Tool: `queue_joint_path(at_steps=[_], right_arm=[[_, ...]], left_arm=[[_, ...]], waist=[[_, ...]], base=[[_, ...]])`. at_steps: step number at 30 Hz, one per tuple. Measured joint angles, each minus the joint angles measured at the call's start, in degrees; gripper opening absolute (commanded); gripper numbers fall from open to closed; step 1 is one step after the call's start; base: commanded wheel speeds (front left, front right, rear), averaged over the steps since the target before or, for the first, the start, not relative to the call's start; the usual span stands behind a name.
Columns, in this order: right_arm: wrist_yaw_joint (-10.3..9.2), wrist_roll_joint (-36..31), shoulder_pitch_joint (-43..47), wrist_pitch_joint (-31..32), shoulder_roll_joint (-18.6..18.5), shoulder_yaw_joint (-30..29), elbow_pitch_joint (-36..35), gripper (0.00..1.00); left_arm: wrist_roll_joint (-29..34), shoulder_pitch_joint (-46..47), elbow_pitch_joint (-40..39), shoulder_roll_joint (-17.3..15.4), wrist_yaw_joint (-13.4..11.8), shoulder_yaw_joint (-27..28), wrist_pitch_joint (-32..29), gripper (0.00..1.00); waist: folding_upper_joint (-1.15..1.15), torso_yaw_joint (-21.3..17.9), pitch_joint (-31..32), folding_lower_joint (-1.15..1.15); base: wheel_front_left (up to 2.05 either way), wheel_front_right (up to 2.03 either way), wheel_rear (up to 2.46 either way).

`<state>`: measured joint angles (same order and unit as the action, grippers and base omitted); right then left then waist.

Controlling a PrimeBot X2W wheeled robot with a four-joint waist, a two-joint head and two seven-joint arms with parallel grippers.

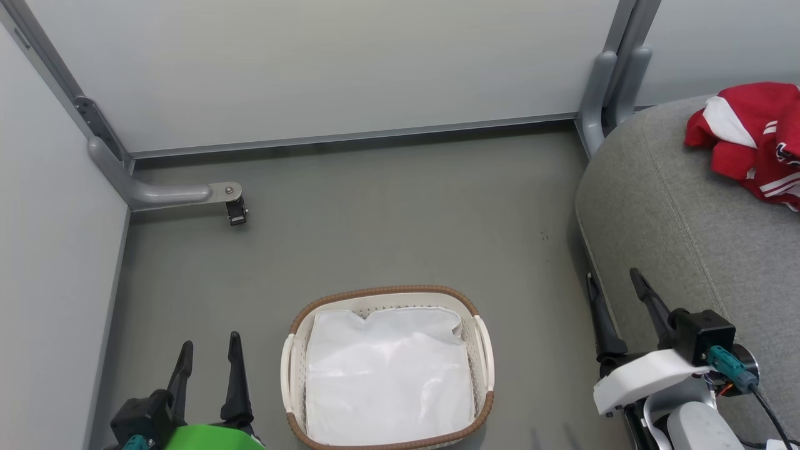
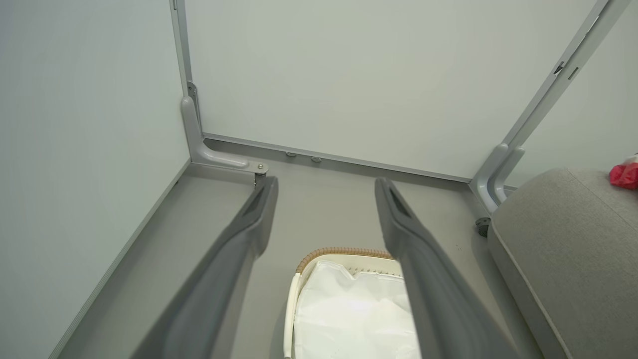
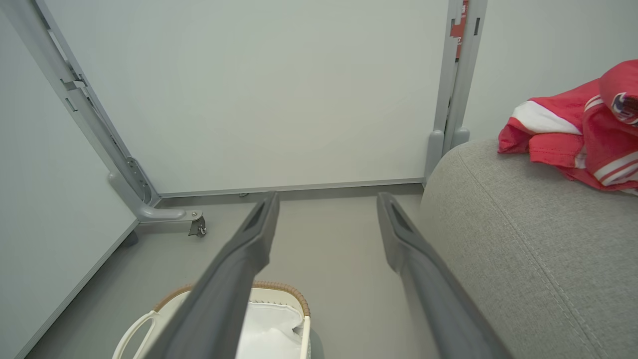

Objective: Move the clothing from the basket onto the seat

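The clothing (image 1: 753, 140), red jerseys with white stripes, lies bunched on the grey seat (image 1: 675, 206) at the far right; the clothing (image 3: 578, 137) shows again on the seat (image 3: 523, 239), and a red scrap of clothing (image 2: 625, 175) on the seat (image 2: 563, 239). The basket (image 1: 481, 350) stands on the floor at bottom centre, holding a white liner sheet (image 1: 387, 369). My left gripper (image 1: 209, 351) hangs open, empty, left of the basket (image 2: 344, 253). My right gripper (image 1: 614, 282) is open and empty beside the seat's edge, right of the basket (image 3: 279, 287).
Pale partition walls (image 1: 325, 69) close the back and left. A grey foot bracket with a castor (image 1: 236, 211) juts onto the floor at back left, and a post base (image 1: 603, 94) stands by the seat. Grey floor (image 1: 387, 219) lies between basket and wall.
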<state>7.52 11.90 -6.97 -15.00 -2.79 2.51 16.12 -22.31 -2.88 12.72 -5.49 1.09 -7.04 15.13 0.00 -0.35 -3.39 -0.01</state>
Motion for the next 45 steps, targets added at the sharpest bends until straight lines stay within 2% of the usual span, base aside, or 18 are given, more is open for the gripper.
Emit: queue_joint_path(at_steps=[15,31,32,37,45], right_arm=[[0.0,0.0,1.2,0.0,0.0,-0.1,0.5,1.0],[0.0,0.2,1.2,0.0,0.0,0.4,1.2,1.0],[0.0,0.2,1.2,0.0,0.0,0.5,1.3,0.0],[0.0,0.3,2.5,0.2,0.4,0.5,3.4,0.0],[0.0,8.6,2.8,2.5,0.4,-0.4,3.3,0.0]], left_arm=[[2.0,0.0,1.9,1.2,1.9,0.8,0.0,1.0],[2.7,0.1,2.6,2.0,2.6,1.1,0.0,1.0],[2.5,0.1,2.7,2.0,2.8,1.0,0.0,0.0],[2.0,-0.1,4.9,2.4,2.9,1.0,-0.1,0.0],[-5.4,0.0,5.0,2.5,3.0,2.1,-2.5,0.0]], waist=[[0.0,0.0,1.4,0.0],[0.0,0.4,1.7,0.0],[0.0,0.4,1.7,0.0],[0.0,0.4,1.7,0.0],[0.0,0.4,1.8,0.0]], base=[[0.0,0.0,0.0],[0.0,0.0,0.0],[0.0,0.0,0.0],[0.0,0.0,0.0],[0.0,0.0,0.0]])
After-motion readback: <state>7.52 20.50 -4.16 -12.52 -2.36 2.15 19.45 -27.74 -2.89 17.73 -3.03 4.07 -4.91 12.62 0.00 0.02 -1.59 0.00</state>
